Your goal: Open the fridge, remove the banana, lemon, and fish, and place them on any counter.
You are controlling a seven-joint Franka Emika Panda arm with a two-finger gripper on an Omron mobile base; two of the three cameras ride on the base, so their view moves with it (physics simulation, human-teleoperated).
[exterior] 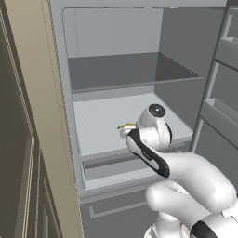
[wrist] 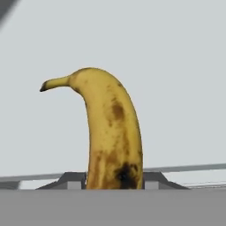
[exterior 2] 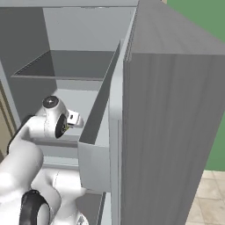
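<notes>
My gripper (wrist: 114, 184) is closed around the banana (wrist: 110, 137) near its lower end, inside the open fridge (exterior: 116, 121), ready to carry it out.

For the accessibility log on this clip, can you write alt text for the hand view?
A yellow banana with brown spots and a dark stem tip fills the middle of the frame, its lower end sitting between the hand's dark fingertips, which are closed against it. Behind it is the pale grey inside of the fridge.
</notes>
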